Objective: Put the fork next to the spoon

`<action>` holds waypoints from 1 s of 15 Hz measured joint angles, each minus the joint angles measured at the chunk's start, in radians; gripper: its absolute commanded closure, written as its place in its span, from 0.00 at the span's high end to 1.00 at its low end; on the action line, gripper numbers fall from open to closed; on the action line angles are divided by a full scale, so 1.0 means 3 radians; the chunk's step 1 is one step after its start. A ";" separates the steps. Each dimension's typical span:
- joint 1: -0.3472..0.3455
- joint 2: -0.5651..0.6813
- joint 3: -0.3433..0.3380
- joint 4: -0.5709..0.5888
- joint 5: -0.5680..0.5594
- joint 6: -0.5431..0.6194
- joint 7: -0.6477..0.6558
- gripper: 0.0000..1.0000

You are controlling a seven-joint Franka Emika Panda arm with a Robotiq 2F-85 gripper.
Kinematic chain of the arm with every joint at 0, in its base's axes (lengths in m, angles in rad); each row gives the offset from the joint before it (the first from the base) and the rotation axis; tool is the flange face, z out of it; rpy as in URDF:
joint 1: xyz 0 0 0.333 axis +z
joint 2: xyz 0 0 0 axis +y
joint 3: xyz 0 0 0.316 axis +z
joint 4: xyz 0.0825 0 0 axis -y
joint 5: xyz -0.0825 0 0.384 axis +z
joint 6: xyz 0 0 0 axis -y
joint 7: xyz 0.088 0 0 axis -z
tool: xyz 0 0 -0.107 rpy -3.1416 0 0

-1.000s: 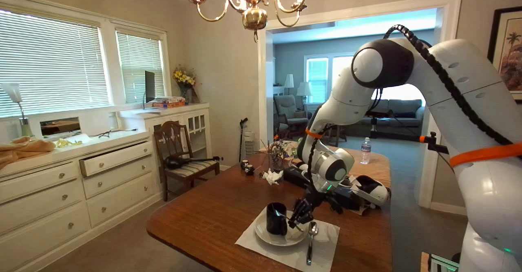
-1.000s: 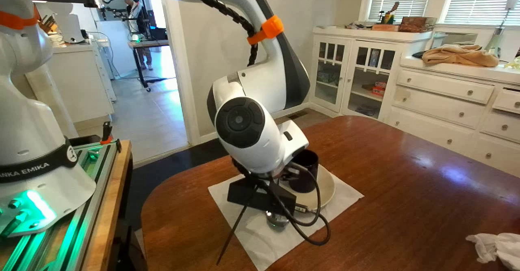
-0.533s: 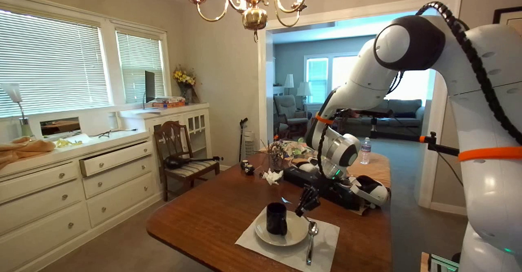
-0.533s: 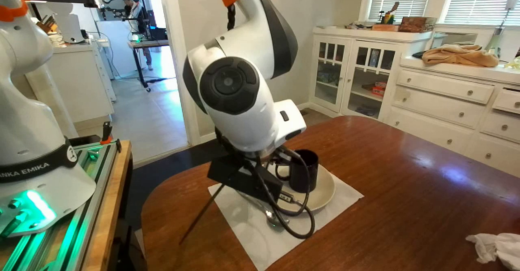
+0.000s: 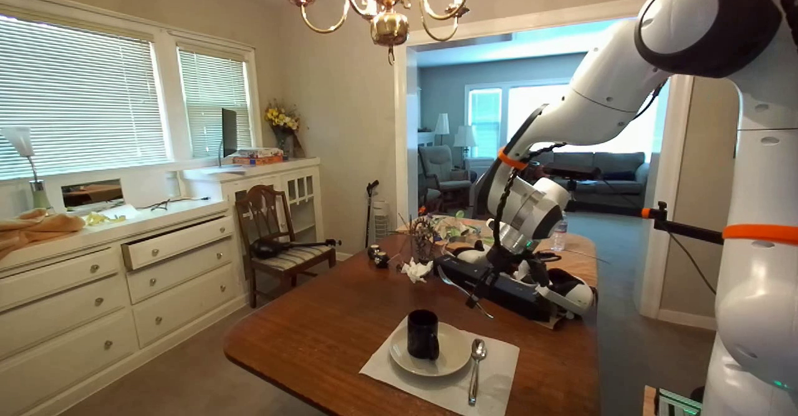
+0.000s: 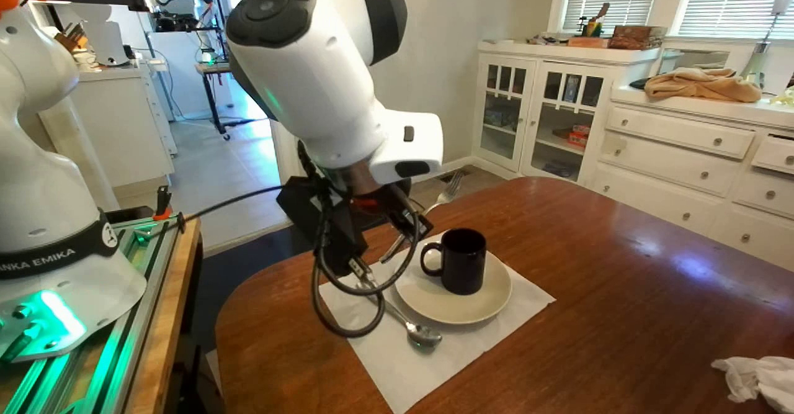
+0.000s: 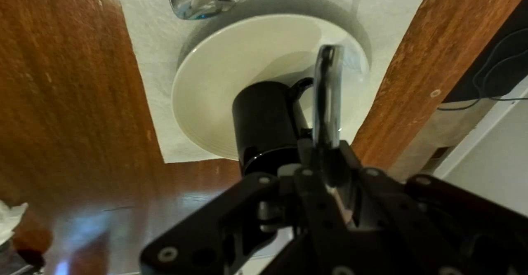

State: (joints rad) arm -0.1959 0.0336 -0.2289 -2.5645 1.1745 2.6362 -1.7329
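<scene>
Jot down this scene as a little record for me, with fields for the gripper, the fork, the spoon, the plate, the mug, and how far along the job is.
Gripper: closed on the fork
Fork: held raised above the table, prongs slanting upward in an exterior view
Spoon: lying on the white napkin, beside the plate
Plate: pale, round, on the napkin
Mug: black, upright on the plate
Job status: unfinished; fork not yet laid next to the spoon
</scene>
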 measured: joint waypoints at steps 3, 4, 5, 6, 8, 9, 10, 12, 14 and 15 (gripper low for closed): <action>0.0046 -0.0137 0.0104 -0.0128 -0.0086 0.0355 0.0718 0.04; 0.0060 -0.0153 0.0136 -0.0155 -0.0110 0.0457 0.0947 0.04; 0.0073 -0.0156 0.0165 -0.0177 -0.0143 0.0560 0.1185 0.04; 0.0083 -0.0155 0.0187 -0.0198 -0.0179 0.0625 0.1421 0.04; 0.0091 -0.0140 0.0220 -0.0234 -0.0270 0.0712 0.1884 0.04; 0.0091 -0.0130 0.0232 -0.0253 -0.0322 0.0738 0.2114 0.04; 0.0092 -0.0114 0.0242 -0.0270 -0.0377 0.0759 0.2346 0.04; 0.0094 -0.0058 0.0250 -0.0286 -0.0509 0.0776 0.2808 0.04; 0.0094 0.0031 0.0250 -0.0286 -0.0678 0.0776 0.3280 0.04; 0.0091 0.0082 0.0243 -0.0286 -0.0798 0.0759 0.3523 0.04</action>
State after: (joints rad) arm -0.1685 0.0581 -0.1561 -2.6504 0.9350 2.8640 -0.6758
